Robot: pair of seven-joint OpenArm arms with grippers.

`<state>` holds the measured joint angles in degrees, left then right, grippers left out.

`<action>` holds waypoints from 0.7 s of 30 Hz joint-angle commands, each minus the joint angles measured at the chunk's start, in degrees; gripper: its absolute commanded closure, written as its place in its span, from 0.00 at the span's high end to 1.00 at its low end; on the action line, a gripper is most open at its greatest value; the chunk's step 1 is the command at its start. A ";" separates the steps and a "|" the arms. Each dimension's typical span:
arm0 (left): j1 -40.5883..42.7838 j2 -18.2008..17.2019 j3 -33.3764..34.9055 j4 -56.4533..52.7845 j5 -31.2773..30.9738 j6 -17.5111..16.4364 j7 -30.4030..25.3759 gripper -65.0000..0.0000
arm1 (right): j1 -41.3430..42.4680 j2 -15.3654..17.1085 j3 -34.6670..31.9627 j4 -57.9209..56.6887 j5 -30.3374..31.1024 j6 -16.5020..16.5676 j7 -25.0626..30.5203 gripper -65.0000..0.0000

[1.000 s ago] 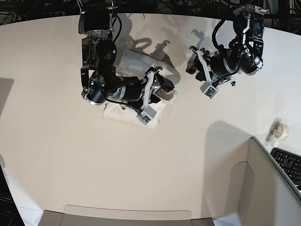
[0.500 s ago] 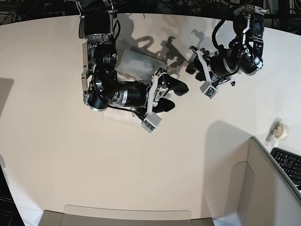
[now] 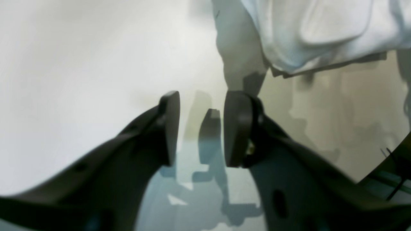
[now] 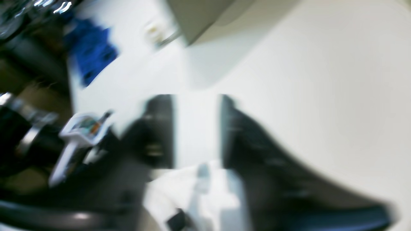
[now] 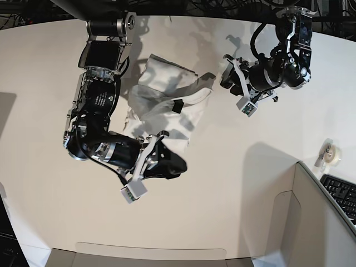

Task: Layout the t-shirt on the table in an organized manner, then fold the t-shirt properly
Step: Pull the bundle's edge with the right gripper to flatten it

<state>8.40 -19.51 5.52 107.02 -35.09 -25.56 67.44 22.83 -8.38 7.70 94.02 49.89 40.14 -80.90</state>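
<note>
The t-shirt point(image 5: 167, 105) lies as a folded white bundle on the table point(image 5: 233, 183), with a small dark tag showing and its print hidden. My right gripper point(image 5: 177, 164) hovers off the shirt's near edge. In the blurred right wrist view it point(image 4: 196, 128) stands open, with white tabletop and part of the shirt showing between its fingers. My left gripper point(image 5: 228, 75) hangs to the right of the shirt, apart from it. Its dark fingers point(image 3: 168, 128) stand a small gap apart with nothing between them, and the t-shirt point(image 3: 305, 32) lies just beyond.
A tape roll point(image 5: 332, 153) sits at the table's right edge. A grey partition point(image 5: 311, 222) and a keyboard point(image 5: 342, 194) fill the near right corner. Dark cables and frames line the far edge.
My right arm has swung toward the near side, so most of the t-shirt now shows. The left arm has stayed in place.
</note>
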 commanded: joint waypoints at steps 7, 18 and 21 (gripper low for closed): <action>-0.62 -0.40 -0.20 0.27 -0.73 -0.24 -0.85 0.04 | -2.48 3.50 1.04 0.80 -5.36 -0.14 0.90 0.00; -0.98 -0.23 -0.20 -2.89 -0.73 -0.24 -1.02 0.03 | -10.92 8.95 -8.19 1.06 -7.56 -0.14 0.90 0.00; -0.98 -0.23 -0.29 -2.89 -0.73 -0.24 -1.02 0.03 | -12.68 9.04 -9.68 1.06 -7.47 -0.14 0.90 0.00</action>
<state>8.14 -19.25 5.52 103.37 -35.07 -25.56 67.44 8.93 0.45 -2.17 93.91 41.21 40.12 -81.03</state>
